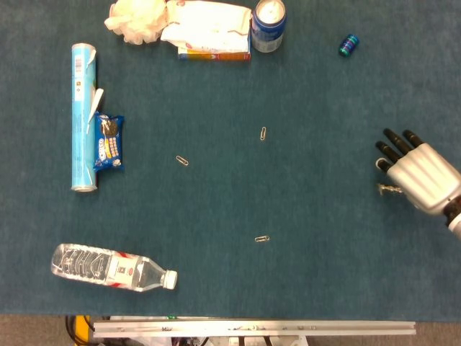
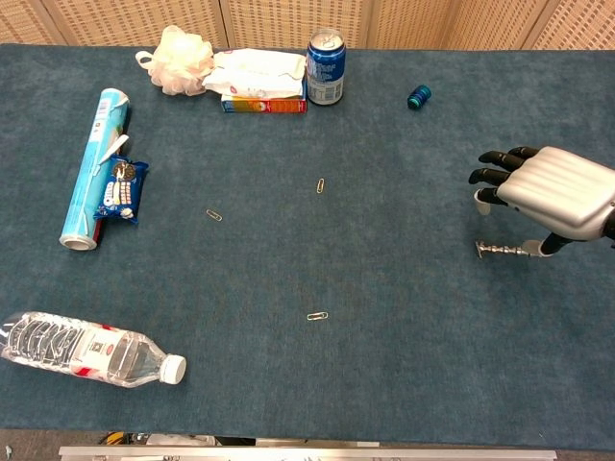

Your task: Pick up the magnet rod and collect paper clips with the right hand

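My right hand (image 2: 557, 192) hovers at the table's right edge, palm down; the head view shows this hand (image 1: 421, 175) too. Under it a thin magnet rod (image 2: 507, 251) with paper clips clinging to it sticks out to the left, its right end pinched at the thumb. In the head view only the rod's tip (image 1: 390, 189) shows. Three loose paper clips lie on the blue cloth: one (image 2: 321, 185) mid-table, one (image 2: 213, 215) left of it, one (image 2: 317, 316) nearer the front. My left hand is in neither view.
A soda can (image 2: 326, 65), a tissue pack (image 2: 258, 77) and a bath sponge (image 2: 177, 60) line the back. A small blue cylinder (image 2: 418, 96) lies back right. A blue tube (image 2: 92, 165), a cookie pack (image 2: 119, 190) and a water bottle (image 2: 91, 350) lie left.
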### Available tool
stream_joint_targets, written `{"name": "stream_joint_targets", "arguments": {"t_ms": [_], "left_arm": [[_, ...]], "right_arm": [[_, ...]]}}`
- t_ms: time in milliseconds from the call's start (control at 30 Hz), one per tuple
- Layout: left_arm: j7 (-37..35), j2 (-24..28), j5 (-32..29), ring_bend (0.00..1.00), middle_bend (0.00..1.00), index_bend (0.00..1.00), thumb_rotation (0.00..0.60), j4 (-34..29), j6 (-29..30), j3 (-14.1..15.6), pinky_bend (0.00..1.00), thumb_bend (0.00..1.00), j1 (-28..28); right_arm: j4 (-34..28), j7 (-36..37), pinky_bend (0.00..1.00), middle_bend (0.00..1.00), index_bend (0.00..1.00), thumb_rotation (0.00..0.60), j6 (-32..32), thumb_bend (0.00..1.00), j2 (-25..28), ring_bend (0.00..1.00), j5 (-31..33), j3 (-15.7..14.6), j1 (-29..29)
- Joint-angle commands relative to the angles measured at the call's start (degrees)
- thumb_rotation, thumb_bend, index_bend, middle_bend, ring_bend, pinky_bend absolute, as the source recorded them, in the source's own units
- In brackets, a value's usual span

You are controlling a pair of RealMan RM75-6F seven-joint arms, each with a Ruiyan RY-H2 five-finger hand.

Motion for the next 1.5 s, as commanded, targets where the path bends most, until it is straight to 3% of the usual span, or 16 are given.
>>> {"name": "stream_joint_targets", "arguments": {"t_ms": [33,267,633,900,1267,1400,1500], "left_arm": [[0.12,0.05,0.34,0.42,0.44,0.49,0.6,-0.13,0.24,0.05,0.66,0.3,-0.07],[1.54,0.59,2.31,0.42,0.44,0.49,0.6,-1.98,1.65,-0.01,0.66,0.3,-0.72],[6.36,2.46,6.11,0.42,0.44,0.49,0.6,-8.1,1.94,-0.14,0.66,0.3,-3.55],[7.67,3.11,7.89,0.42,0.44,0.49,0.6,-11.68,2.08,-0.13,0.65,0.3,-4.97],[8.68,1.59,8.46,0.42,0.44,0.49,0.6,-12.46,3.42,-0.5,0.65,0.3,-5.73],[9.34,1.17,8.56,0.42,0.44,0.49,0.6,-12.25,2.14,-0.02,0.65,0.3,-6.41],[9.74,0.79,8.39,0.42,0.44,0.49,0.6,-12.1,0.74,0.22,0.65,0.3,-7.16]], "right_arm": [[-0.42,0.2,0.19,0.19,0.29,0.6,1.04,0.07,0.49,0.07,-0.11,-0.1,-0.56],[-1.68,2.94,0.19,0.19,0.28,0.6,7.14,0.06,2.98,0.08,-1.02,0.18,-3.57],[-3.81,9.35,0.19,0.19,0.28,0.6,23.64,0.06,6.44,0.08,-1.73,2.51,-12.23],[-2.41,14.5,0.19,0.19,0.28,0.6,34.02,0.06,5.42,0.08,-1.76,3.86,-18.83],[4.07,22.94,0.19,0.19,0.29,0.6,38.7,0.06,0.5,0.08,1.69,6.51,-23.67],[5.25,25.03,0.19,0.2,0.29,0.6,39.03,0.06,0.91,0.08,2.99,8.26,-24.12],[5.64,26.09,0.19,0.2,0.3,0.6,39.28,0.06,0.17,0.08,2.31,7.94,-24.77]]}}
